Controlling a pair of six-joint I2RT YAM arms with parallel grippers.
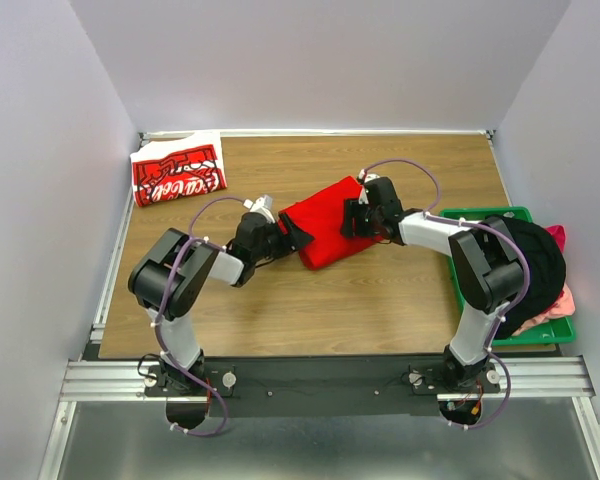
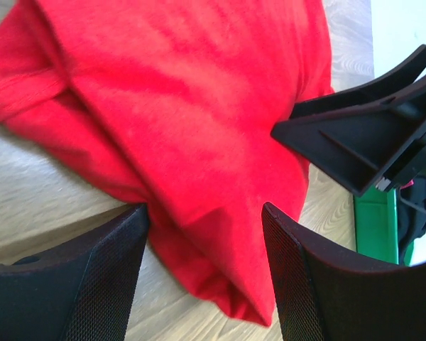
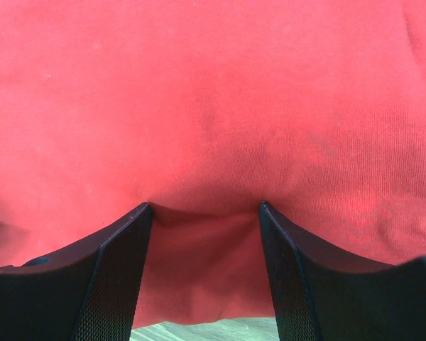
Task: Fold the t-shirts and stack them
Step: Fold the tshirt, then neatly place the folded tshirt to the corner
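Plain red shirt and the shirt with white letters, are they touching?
Apart. The top view shows bare wooden table between the plain red shirt and the lettered shirt.

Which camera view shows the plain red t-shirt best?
Top external: the whole folded plain red t-shirt and its outline on the table. Left wrist shows only part, with one corner; right wrist, just cloth filling the frame.
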